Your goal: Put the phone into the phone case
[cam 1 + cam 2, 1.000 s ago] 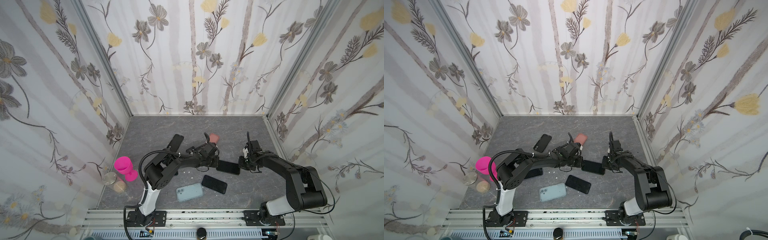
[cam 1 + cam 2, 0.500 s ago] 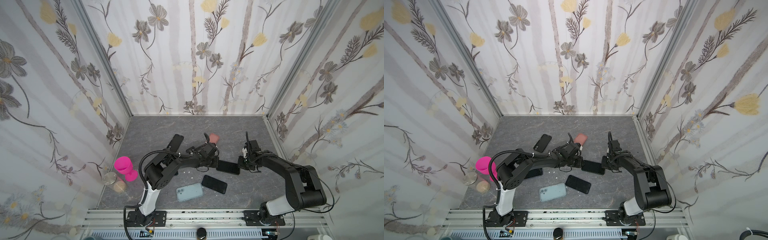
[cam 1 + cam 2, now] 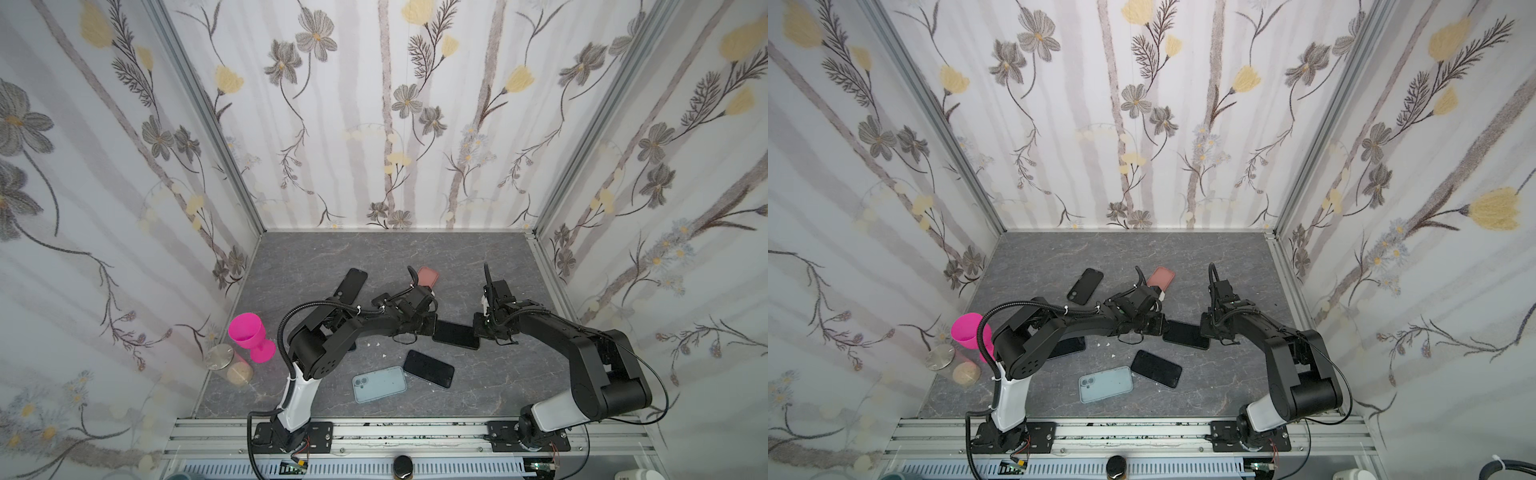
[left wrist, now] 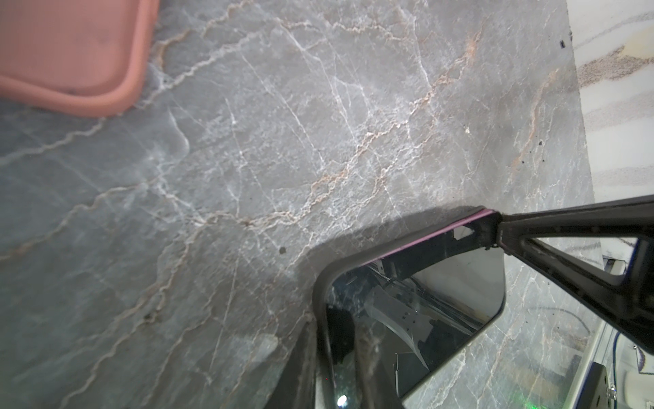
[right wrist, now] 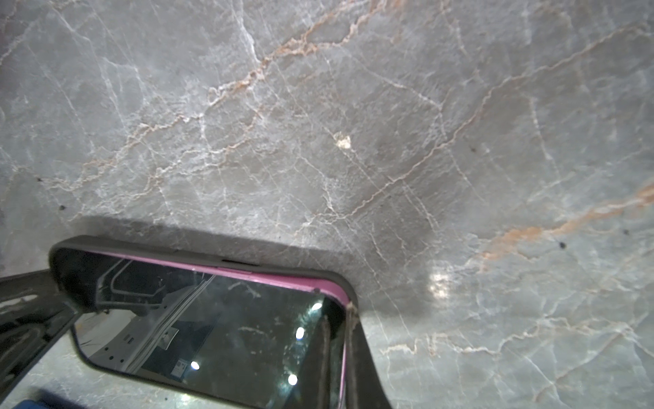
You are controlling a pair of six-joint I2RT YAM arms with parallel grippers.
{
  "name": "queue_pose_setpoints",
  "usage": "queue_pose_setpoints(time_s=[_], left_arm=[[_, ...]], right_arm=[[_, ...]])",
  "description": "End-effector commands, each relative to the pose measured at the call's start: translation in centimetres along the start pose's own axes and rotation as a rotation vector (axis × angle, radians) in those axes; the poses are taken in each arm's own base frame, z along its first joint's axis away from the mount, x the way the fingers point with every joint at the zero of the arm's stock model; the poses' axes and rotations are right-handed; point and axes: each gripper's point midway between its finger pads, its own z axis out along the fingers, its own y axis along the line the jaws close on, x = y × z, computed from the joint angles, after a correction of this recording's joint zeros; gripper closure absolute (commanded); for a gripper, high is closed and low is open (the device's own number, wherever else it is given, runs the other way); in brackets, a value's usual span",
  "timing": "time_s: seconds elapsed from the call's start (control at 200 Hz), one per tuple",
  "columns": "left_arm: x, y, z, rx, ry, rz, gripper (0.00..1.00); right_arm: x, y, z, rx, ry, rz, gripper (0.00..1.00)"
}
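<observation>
Seating the phone (image 5: 212, 329) in the phone case (image 5: 159, 256): the left gripper (image 3: 431, 328) seems clamped on one end, and the right gripper (image 3: 481, 330) is closed at a corner. Next, press the rim home.

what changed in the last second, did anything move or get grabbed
The right gripper tilted and shifted slightly left, but nothing was taken or released. The left gripper and right gripper remain at opposite ends of the phone. The blue case also lies where it was.

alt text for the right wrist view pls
A pink-edged phone with a black glass screen sits inside a dark grey case, its pink edge showing along one side. Black gripper fingers overlap both ends, with a grey marble-patterned table beneath.
</observation>
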Motion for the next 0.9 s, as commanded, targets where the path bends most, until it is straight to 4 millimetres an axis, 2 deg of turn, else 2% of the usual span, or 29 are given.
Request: queue_pose_setpoints(time_s=[0.0,0.01,0.02,0.095,0.669,0.689,0.899], left_arm=[[-0.5,-0.1,-0.5,-0.002,-0.019,0.002,0.80],[-0.4,-0.1,-0.5,-0.003,-0.018,0.002,0.80],[-0.5,-0.1,-0.5,-0.003,-0.018,0.002,0.80],[-0.5,-0.1,-0.5,0.000,-0.016,-0.003,0.81],[-0.5,0.0,-0.6,0.001,-0.017,-0.008,0.81],[-0.5,0.0,-0.6,0.001,-0.017,-0.007,0.81],[-0.6,-0.1,-0.6,0.004,-0.018,-0.008,0.81]], right_arm=[[3.4,-1.4,2.2,0.065,0.138,0.002,0.92],[3.3,-1.4,2.1,0.068,0.133,0.002,0.91],[2.0,-0.9,1.5,0.061,0.098,-0.001,0.91],[1.0,-1.3,0.8,0.094,0.064,-0.001,0.90],[1.7,-2.6,0.7,0.154,0.084,-0.005,0.86],[1.1,-2.2,0.0,0.139,0.052,-0.005,0.85],[-0.4,-1.2,-1.8,0.100,-0.008,-0.001,0.85]])
